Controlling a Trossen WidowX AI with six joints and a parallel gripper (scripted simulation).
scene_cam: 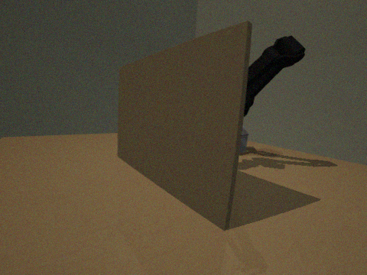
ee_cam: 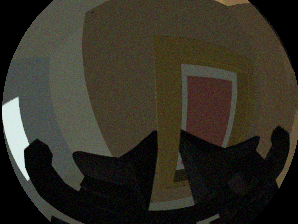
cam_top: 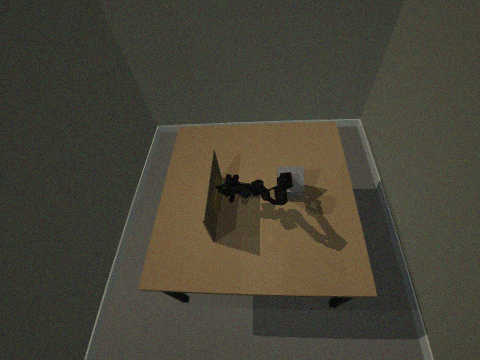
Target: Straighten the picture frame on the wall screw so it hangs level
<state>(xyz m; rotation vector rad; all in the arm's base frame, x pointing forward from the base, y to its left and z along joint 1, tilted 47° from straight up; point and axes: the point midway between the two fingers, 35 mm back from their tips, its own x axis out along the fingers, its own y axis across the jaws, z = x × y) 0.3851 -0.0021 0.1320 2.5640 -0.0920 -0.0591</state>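
The picture frame has a yellow-brown border, a white mat and a red picture. It shows only in the wrist view, against the wall panel. My gripper is shut on the frame's left border bar, which runs between the two dark fingers. In the top view the arm reaches from its base to the wall panel. In the exterior view the panel's back hides the frame and gripper; only the upper arm shows. The screw and notched strip are hidden.
The wall panel stands upright on a wooden table. The arm's grey base sits behind it on the table. Grey floor and room walls surround the table.
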